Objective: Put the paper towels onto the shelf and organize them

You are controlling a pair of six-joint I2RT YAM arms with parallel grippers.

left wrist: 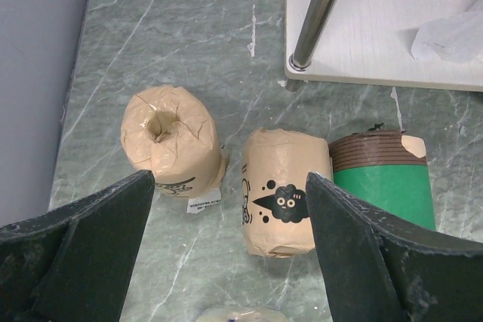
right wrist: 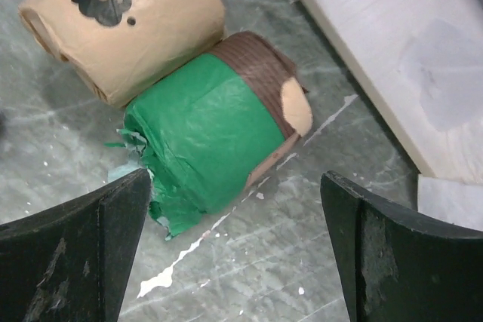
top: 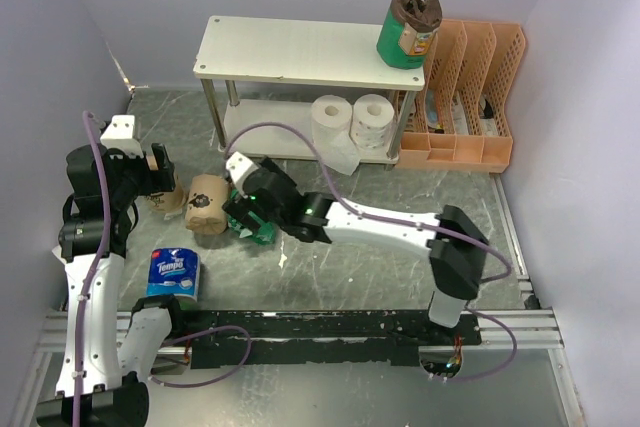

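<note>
Quick status on the paper towel job. My right fingers (right wrist: 75,254) are spread about as wide as they go, with nothing in them. They hang over the green roll (right wrist: 207,141), which lies on its side on the counter (top: 400,247), one finger on each side of it but not touching. I'm lined up more toward the roll's ends than across its body. The wrap is torn at one end, so it might snag.

My left fingers (left wrist: 83,254) are just as wide open and empty. They're parked above the two tan ones: the upright tan roll (left wrist: 166,137) and the lying tan roll (left wrist: 279,194), which is pressed against the green one. That contact is my worry, since lifting the green could roll its neighbour.

The shelf (top: 290,47) is just beyond. It has the other green roll (top: 405,27) standing on the top board at the right end and two white rolls (top: 350,119) side by side on the lower board, so I guess matching pairs is the plan. The Tempo roll (top: 175,275) sits alone near my left base, well apart from the rest. The orange file rack (top: 470,87) beside the shelf isn't part of this.
</note>
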